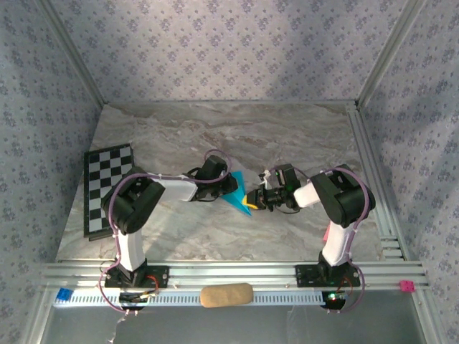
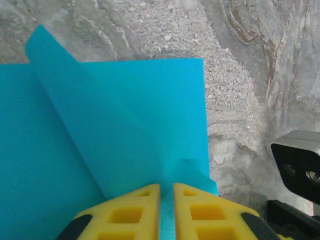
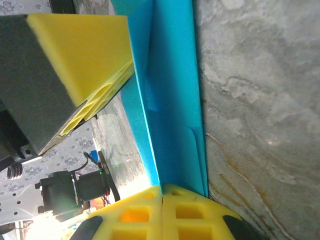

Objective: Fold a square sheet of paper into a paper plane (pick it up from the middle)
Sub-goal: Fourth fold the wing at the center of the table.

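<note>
Marble table (image 1: 215,136), checkered board (image 1: 107,188) on its left side, well apart from the work; tan block (image 1: 226,294) on the near rail between the arm bases. Both arms reach in and meet mid-table, with the sheet (image 1: 237,199) between the two grippers. It's creased into a pointed shape, tip toward the near edge; can't tell if it's touching the table or just above it. Left gripper (image 2: 166,186) is slightly open at the sheet (image 2: 125,125), with a small gap between its fingers. One flap stands up off the flat part and a small corner curls right at the fingertips. Right gripper (image 3: 162,187) is pressed together on the folded edge of the sheet (image 3: 172,100), close to the left one's pad (image 3: 85,55). Risks as I judge them: two grippers this near each other on thin paper, so if you pull the right arm away or twist its wrist it tears or slips at the pinch. Left grip is already eased, so that side may drop. Press before squaring the loose flap and it creases off-line; fingers could also collide
</note>
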